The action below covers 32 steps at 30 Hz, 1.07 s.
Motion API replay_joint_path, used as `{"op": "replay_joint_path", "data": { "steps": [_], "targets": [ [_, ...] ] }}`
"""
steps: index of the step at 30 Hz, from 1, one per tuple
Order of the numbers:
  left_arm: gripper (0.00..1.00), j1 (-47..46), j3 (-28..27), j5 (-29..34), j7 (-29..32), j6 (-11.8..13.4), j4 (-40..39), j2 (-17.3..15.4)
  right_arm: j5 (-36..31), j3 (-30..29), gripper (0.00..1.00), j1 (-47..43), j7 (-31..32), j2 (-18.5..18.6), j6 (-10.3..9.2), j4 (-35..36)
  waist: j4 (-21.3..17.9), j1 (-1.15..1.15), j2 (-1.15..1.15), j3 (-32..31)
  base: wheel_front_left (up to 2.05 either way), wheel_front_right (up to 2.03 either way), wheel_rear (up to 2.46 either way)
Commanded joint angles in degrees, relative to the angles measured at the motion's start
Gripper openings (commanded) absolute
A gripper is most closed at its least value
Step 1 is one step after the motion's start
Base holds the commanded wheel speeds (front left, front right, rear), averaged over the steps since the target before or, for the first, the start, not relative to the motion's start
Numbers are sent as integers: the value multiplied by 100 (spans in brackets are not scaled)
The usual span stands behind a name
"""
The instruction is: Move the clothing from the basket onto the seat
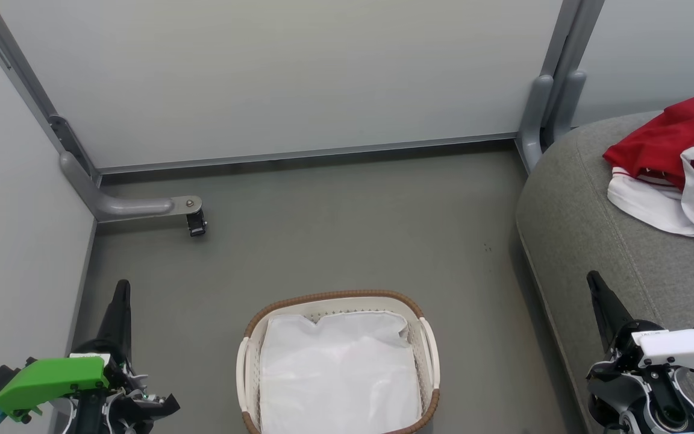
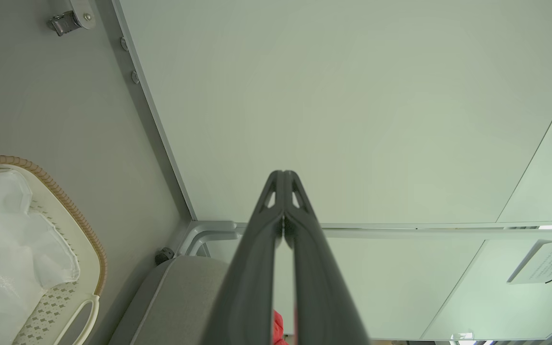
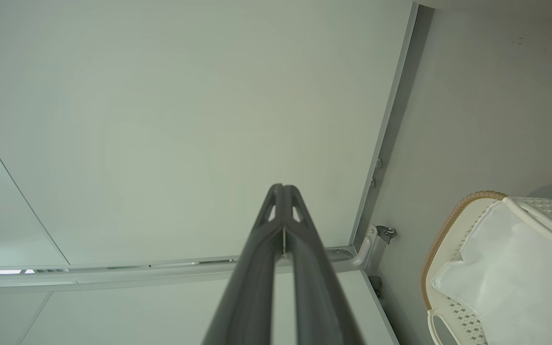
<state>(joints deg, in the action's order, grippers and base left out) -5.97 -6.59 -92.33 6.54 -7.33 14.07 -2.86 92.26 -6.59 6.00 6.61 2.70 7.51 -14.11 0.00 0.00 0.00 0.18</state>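
Clothing [image 1: 663,144] first: finding it lying crumpled on the seat [image 1: 576,241] at the right edge of the head view, red fabric folding over white panels, sitting well back from the cushion's rounded front edge. Seeing the basket [image 1: 330,295] standing on the grey floor [image 1: 353,229] at bottom centre, apart from the seat, with the white liner [image 1: 338,374] spreading across its inside. Noting the left fingers [image 1: 119,313] pointing up at lower left, pressing together tip to tip and gripping nothing, hanging over the floor beside the side wall panel [image 1: 15,241]. Getting the same from the left wrist view: tips touching against a pale partition, basket rim showing at the left edge, seat corner showing below, a sliver of red peeking low between the fingers. Noting the right fingers [image 1: 606,307] at lower right, likewise sitting pinched fully together and carrying nothing, hovering over the seat's front edge. Seeing a small black caster [image 1: 196,226] resting on the floor under the partition foot, well apart from the basket.
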Motion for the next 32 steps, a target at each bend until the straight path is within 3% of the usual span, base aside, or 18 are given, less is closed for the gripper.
{"op": "replay_joint_path", "data": {
  "steps": [1,32],
  "targets": [
    [0,-57,-7,-18,16,-36,-10,0,30,0,0,43,4,35,-4,24,0,0,0,0,0,0,0],
    [0,-57,-7,-19,16,-36,-9,0,30,0,0,42,4,35,-4,24,0,0,0,0,0,0,0]
  ]
}}
